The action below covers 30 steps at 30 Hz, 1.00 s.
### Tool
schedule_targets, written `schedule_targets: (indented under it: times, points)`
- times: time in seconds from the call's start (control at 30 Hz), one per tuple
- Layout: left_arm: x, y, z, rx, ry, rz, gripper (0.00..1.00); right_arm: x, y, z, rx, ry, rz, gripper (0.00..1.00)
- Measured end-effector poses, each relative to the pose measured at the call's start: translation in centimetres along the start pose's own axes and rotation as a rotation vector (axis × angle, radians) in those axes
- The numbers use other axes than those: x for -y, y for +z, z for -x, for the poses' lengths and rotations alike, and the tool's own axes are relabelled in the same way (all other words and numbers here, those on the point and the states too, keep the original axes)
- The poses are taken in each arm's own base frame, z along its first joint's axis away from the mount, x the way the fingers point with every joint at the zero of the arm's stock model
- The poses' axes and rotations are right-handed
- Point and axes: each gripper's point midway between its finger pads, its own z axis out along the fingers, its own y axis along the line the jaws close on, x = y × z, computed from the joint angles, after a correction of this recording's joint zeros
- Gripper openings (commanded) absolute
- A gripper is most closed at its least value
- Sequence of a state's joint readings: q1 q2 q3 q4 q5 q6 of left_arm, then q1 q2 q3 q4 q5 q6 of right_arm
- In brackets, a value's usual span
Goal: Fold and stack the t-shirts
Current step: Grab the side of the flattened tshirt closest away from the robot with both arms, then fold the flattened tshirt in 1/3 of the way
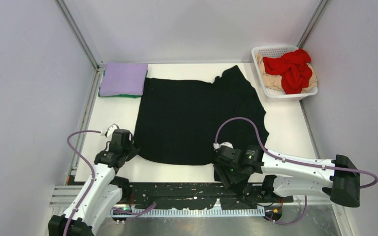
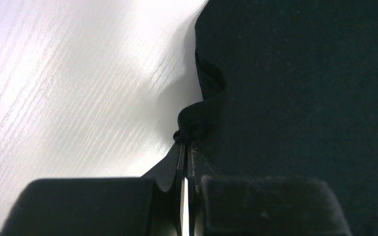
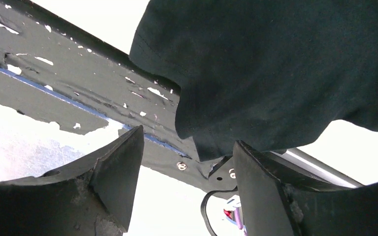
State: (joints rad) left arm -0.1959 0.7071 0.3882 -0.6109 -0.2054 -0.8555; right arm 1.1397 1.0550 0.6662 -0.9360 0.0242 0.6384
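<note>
A black t-shirt (image 1: 197,118) lies spread flat in the middle of the white table. My left gripper (image 1: 131,149) is at its near left corner. In the left wrist view it (image 2: 186,145) is shut on a bunched bit of the black shirt's (image 2: 300,88) edge. My right gripper (image 1: 225,172) is at the near right corner. In the right wrist view it (image 3: 188,135) is open, with the black shirt's corner (image 3: 256,73) just beyond the fingertips and not held. A folded lavender shirt (image 1: 124,77) lies on a green one (image 1: 120,95) at the back left. Red (image 1: 291,69) and beige (image 1: 270,79) shirts are crumpled in the basket.
A white lattice basket (image 1: 275,50) stands at the back right corner. Grey walls enclose the table on three sides. A black metal rail with chipped paint (image 3: 78,73) runs along the near edge, under the right gripper.
</note>
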Motion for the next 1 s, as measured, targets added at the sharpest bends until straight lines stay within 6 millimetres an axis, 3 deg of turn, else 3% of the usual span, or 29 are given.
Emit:
schedule_targets:
  times: [0.13,0.33,0.4,0.43,0.5,0.57,0.8,1.0]
  points:
    - [0.1,-0.2,0.0,0.008,-0.004,-0.019,0.0,0.0,0.4,-0.7,-0.016,0.007,-0.002,0.68]
    - [-0.1,-0.2,-0.2,0.01,-0.005,-0.021,0.0,1.0,2.9,-2.7,-0.073,0.039,-0.025,0.53]
    - [-0.1,-0.2,-0.3,0.008,-0.005,-0.02,0.0,1.6,3.5,-3.1,-0.092,0.053,-0.063,0.44]
    - [-0.2,-0.2,-0.3,0.007,-0.005,-0.018,0.0,1.7,3.6,-3.1,-0.091,0.059,-0.076,0.3]
    - [-0.3,-0.3,-0.4,0.003,-0.01,-0.013,0.0,2.2,3.6,-3.0,-0.081,0.073,-0.108,0.12]
    - [-0.6,-0.5,-0.6,0.0,-0.018,-0.006,0.0,2.5,3.6,-2.9,-0.073,0.086,-0.125,0.07]
    - [-2.1,-1.5,-1.3,0.016,-0.052,0.009,0.0,3.1,2.2,-1.9,0.023,0.14,-0.136,0.05]
    - [-1.6,-1.7,-1.5,0.015,-0.065,-0.03,0.0,3.8,0.2,-0.1,0.108,0.155,-0.185,0.05]
